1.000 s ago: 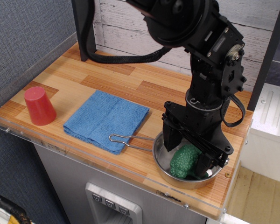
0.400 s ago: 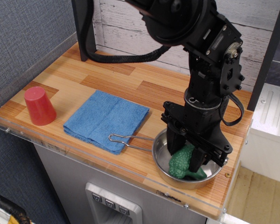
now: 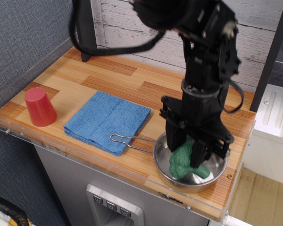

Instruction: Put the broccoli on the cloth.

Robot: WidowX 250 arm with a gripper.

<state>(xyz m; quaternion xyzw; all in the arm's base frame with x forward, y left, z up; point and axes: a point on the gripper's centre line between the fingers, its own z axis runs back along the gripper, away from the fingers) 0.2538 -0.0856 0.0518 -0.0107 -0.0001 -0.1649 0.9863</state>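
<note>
- Jaws of the gripper [image 3: 187,151] are pinching the broccoli [image 3: 181,161], as far as we can read it: the dark fingers sit against either side of the green head, with no gap showing between them and it.
- We find the broccoli inside the steel pan [image 3: 162,165], at the right front corner of the counter; its base looks just above the pan floor or barely touching it, and we cannot tell which.
- We judge the step in hand to be the grasp and lift-out; the carry across has not begun.
- Next, we would raise it high enough to clear the pan rim, then travel to the left in view toward the cloth [image 3: 108,121], which lies flat and bare near the middle of the counter [image 3: 132,82].
- The pan's wire handle [image 3: 128,140] reaches out to the left and its looped end overlaps the near edge of the cloth, so a low pass could snag it and drag the pan along.
- A red cup [image 3: 39,107] stands upside down to the left of the cloth in view, well apart from the route; we see no trouble from it.
- A clear lip runs along the counter's front edge [image 3: 108,167], near the pan.
</note>
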